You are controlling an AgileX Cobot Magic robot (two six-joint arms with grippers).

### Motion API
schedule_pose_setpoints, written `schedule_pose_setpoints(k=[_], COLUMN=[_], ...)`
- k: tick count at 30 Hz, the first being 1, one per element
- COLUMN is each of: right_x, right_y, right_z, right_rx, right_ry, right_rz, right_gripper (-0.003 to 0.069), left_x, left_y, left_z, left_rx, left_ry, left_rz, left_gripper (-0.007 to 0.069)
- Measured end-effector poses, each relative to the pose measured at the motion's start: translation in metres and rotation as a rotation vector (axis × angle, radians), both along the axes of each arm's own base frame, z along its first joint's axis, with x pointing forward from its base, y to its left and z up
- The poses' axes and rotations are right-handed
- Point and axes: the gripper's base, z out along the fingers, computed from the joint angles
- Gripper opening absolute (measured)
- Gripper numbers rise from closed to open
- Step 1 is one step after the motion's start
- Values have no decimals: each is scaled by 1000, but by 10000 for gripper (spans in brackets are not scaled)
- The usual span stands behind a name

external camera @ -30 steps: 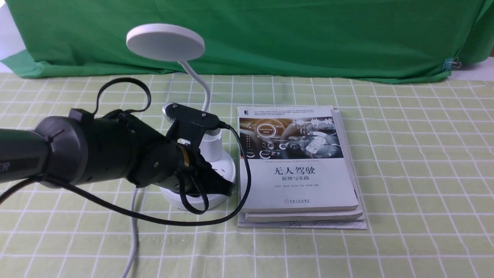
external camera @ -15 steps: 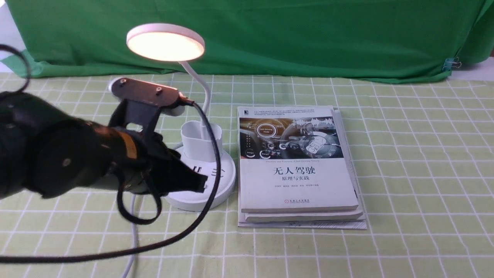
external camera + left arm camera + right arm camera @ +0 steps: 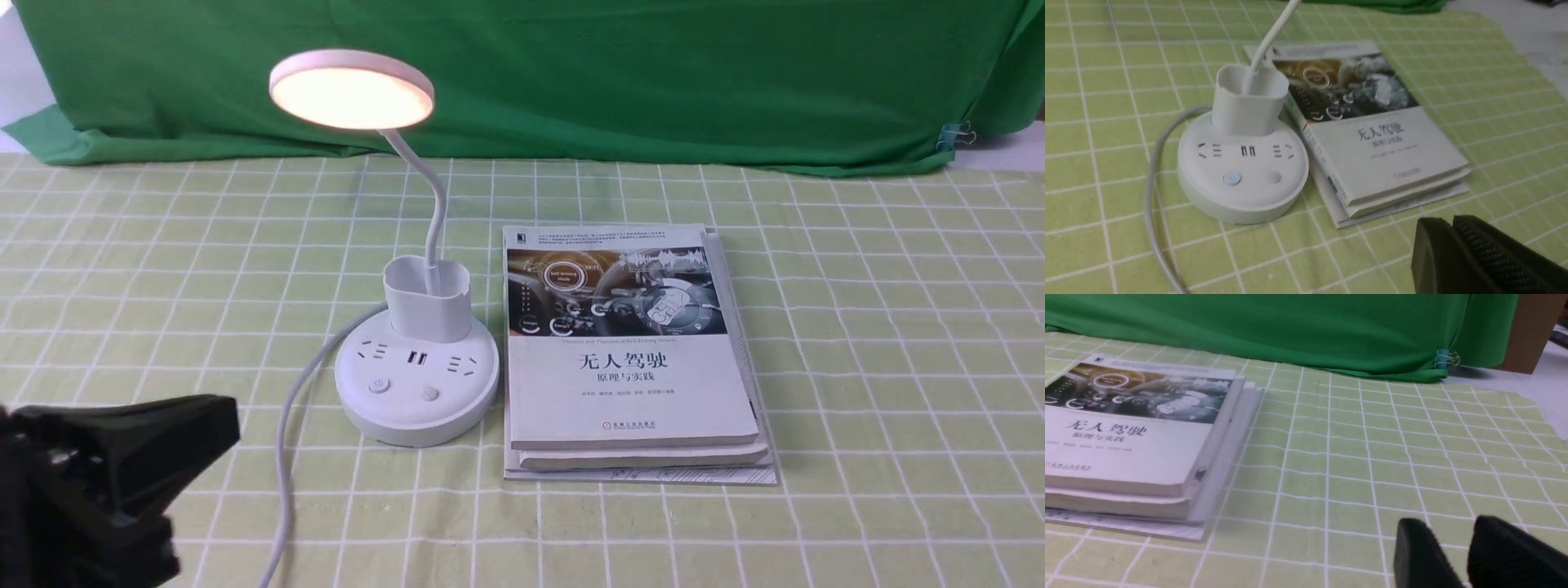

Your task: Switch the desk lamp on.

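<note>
Front view: the desk lamp [image 3: 416, 367] stands upright on the left part of the table [image 3: 882, 327], just beside the left side of a stack of books [image 3: 629, 392]. Its flat round head [image 3: 351, 94] is lit, showing a warm glow on the underside. The thin neck [image 3: 438, 196] curves down into the white pen cup [image 3: 430, 306] at the back of the round base. Sockets and two buttons are visible on the base's upper face; in the left wrist view, the power button [image 3: 1232, 178] shows a blue mark. The cord [image 3: 283, 457] leaves from behind the base and runs along its left side toward the near edge of the view.

The left gripper [image 3: 1449, 220] is near the lamp, on its near left side in the front view, and apart from it. Its fingertips are together, with nothing seen between them. The right gripper [image 3: 1449, 522] appears only in the right wrist view; its fingertips are slightly apart, with tablecloth visible in the gap.

The stack lies flat, with a printed Chinese-titled cover on top. A green cloth [image 3: 531, 82] hangs across the far side of the table, with a binder clip [image 3: 949, 135] fixed near its right end. The table is covered with a green cloth patterned in white gridlines.
</note>
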Motion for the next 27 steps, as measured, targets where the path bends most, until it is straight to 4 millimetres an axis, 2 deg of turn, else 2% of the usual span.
schedule_pose_setpoints(k=[2, 7, 19, 23, 27], right_x=[0, 0, 0, 0, 0], right_y=[0, 0, 0, 0, 0], right_z=[0, 0, 0, 0, 0], right_rx=[0, 0, 0, 0, 0], right_ry=[0, 0, 0, 0, 0], right_rz=[0, 0, 0, 0, 0], right_gripper=[245, 245, 245, 245, 245], left_x=[-16, -36, -40, -38, -48], left_y=[9, 19, 23, 22, 31], left_z=[5, 13, 12, 2, -13], left_rx=[-55, -107, -69, -71, -38], left_ry=[-72, -165, -196, -204, -273], left_rz=[4, 4, 10, 10, 46], left_gripper=[19, 19, 19, 19, 19])
